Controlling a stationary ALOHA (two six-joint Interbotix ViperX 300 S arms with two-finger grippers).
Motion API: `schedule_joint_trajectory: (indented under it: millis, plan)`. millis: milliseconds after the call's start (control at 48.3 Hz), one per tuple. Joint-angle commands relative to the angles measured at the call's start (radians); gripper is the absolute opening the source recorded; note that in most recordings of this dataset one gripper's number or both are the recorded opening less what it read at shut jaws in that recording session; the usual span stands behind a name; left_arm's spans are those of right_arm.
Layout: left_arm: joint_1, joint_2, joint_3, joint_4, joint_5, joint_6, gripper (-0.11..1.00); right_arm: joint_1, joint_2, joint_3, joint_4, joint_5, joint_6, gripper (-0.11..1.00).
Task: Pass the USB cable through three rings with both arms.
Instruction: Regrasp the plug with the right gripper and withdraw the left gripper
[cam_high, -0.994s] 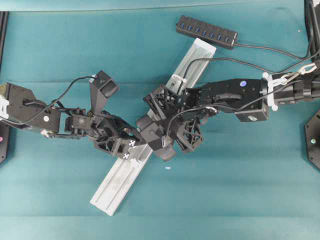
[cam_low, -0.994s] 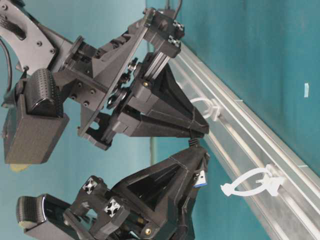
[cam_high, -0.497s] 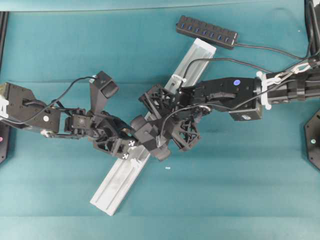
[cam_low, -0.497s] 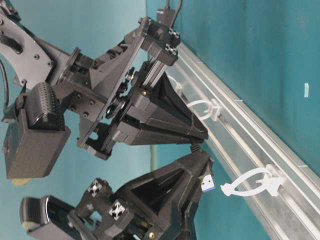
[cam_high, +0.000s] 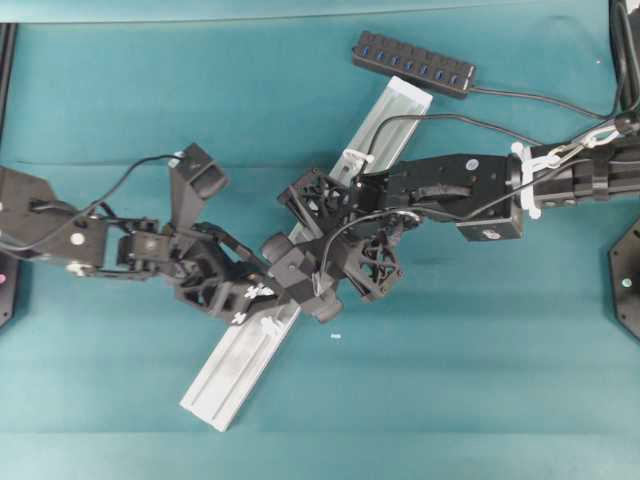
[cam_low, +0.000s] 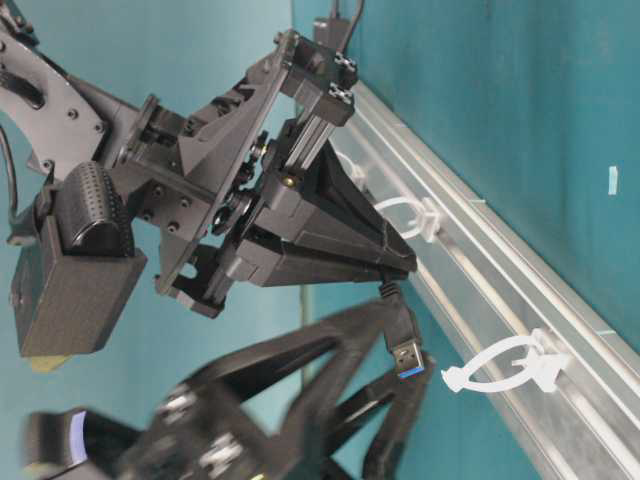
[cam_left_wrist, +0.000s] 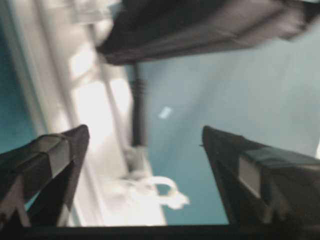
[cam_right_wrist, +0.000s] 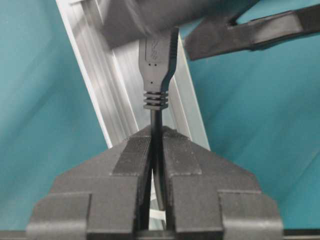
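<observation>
My right hand pinching USB cable just behind plug; left hand spread. Cord limp, light: grip stiff plug.

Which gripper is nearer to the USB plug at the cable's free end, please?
Right. The right gripper is shut on the USB cable just behind the plug. The left gripper is open, its fingers apart on either side of the plug without touching it.
</observation>
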Motion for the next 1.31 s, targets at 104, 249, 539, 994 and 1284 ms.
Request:
schedule_joint_trajectory:
  millis: [104,249,539,994,1284]
  plan:
    - [-0.017,-0.115,0.029,0.003,0.02,0.034,0.95,0.005,0.005,-0.008,-0.055,0.014,0.0,0.05]
    - [-0.018,-0.207,0.06,0.003,0.124,0.035,0.95,0.008,0.012,-0.011,-0.087,0.028,-0.002,0.05]
    - [-0.037,-0.387,0.104,0.003,0.253,0.078,0.95,0.044,0.029,-0.006,-0.098,0.021,-0.084,0.05]
    - [-0.063,-0.543,0.186,0.003,0.325,0.092,0.95,0.057,0.043,-0.02,-0.074,-0.005,-0.138,0.05]
    - [-0.063,-0.551,0.192,0.003,0.333,0.094,0.94,0.055,0.049,-0.028,-0.071,-0.005,-0.138,0.05]
